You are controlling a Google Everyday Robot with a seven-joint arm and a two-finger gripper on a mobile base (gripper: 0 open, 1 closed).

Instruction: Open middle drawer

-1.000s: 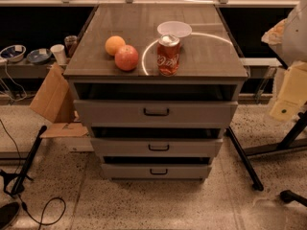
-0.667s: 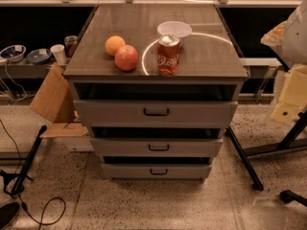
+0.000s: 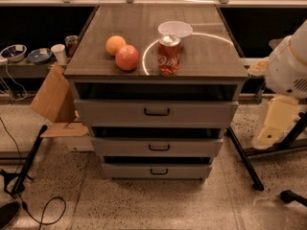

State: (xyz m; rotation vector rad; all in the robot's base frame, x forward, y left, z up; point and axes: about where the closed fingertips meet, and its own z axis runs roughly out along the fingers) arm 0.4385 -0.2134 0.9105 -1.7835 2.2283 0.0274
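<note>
End effector (image 3: 274, 126), the pale piece low on the arm, hangs at the right edge, beside the desk (image 3: 211, 56) and apart from it; I cannot tell whether it is open or closed. Left of it, the middle drawer (image 3: 192, 147) sits between the top drawer (image 3: 115, 113) and bottom drawer (image 3: 124, 170), nothing touching its handle (image 3: 159, 147). On the desk stand a can (image 3: 169, 55), a bowl (image 3: 175, 28) just behind it, and an orange (image 3: 115, 45) touching an apple (image 3: 127, 57).

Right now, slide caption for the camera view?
Gripper hangs right of the cabinet, off the middle drawer; can on top.
</note>
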